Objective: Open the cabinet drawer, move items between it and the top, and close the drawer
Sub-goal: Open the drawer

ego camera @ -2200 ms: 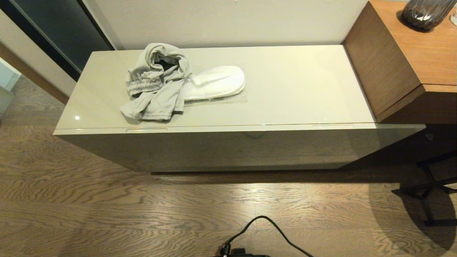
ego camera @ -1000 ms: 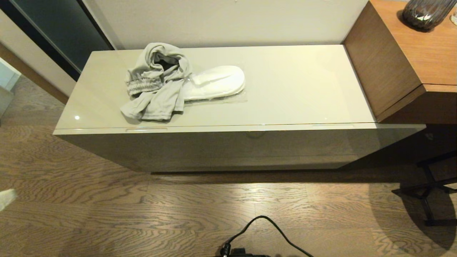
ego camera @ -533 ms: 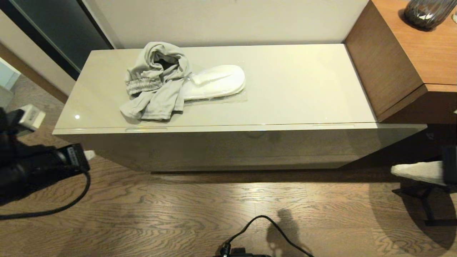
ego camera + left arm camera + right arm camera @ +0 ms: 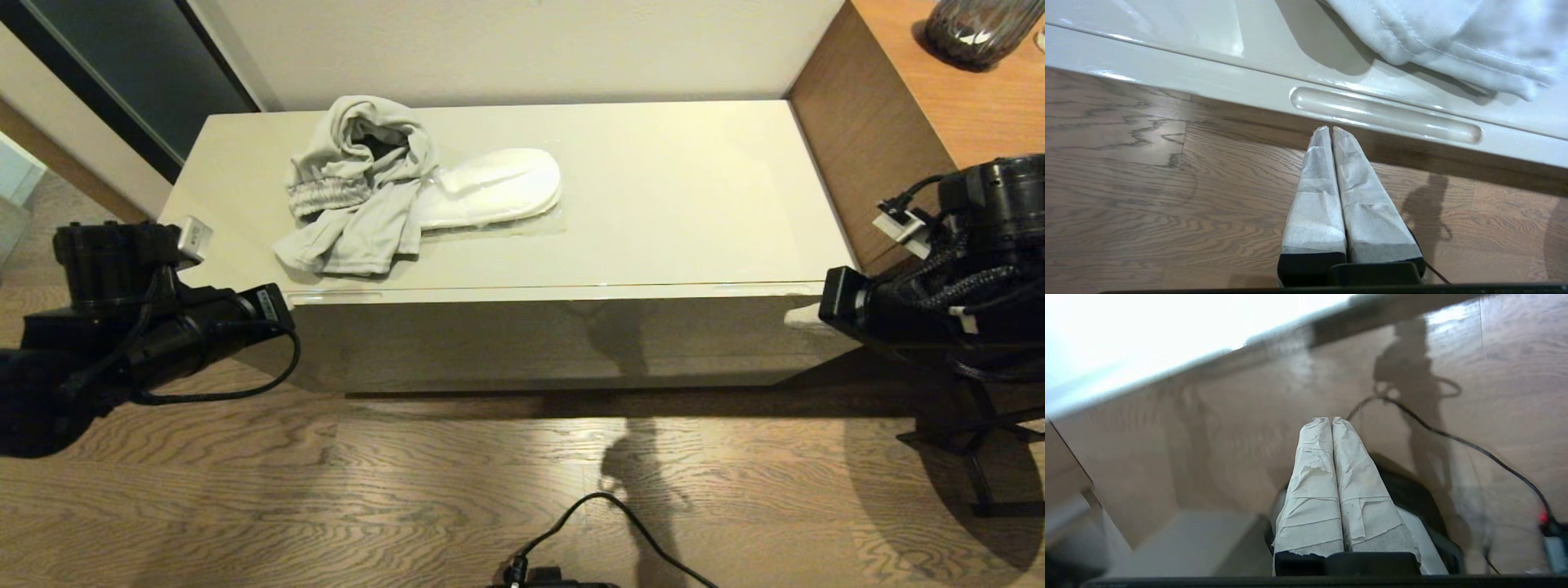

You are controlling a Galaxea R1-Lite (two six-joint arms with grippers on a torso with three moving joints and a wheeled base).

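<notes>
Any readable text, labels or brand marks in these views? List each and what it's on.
No text can be read in any view.
Small white label on the left arm: print too small to read.
Grey tag on the left arm's camera block: too small to read.
Cabinet top, drawer front, grey garment, white slippers: no markings show.

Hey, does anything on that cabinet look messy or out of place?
Only mildly: the grey garment lies crumpled on the top, draped over one end of the white slippers. The drawer is shut; nothing looks spilled or damaged.
</notes>
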